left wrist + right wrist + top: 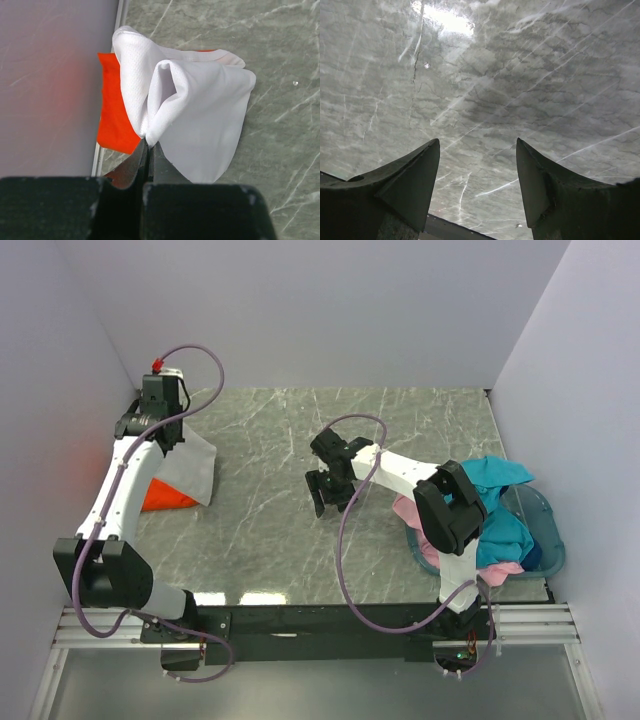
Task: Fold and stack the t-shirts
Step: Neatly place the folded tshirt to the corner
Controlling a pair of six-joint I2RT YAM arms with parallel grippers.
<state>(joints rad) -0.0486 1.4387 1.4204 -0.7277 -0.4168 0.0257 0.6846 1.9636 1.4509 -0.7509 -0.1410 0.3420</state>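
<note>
— So, where is the white t-shirt (200, 115) found?
— Pinched between the pressed-together fingers of the left gripper (148, 142), over the orange t-shirt (115, 110) by the wall (50, 90). The right gripper (478, 142) is spread wide above the marble table (520, 75).

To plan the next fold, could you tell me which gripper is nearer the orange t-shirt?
Left. The left gripper, shut on the white t-shirt, is beside the orange t-shirt; the right gripper hangs open, away over the table.
</note>
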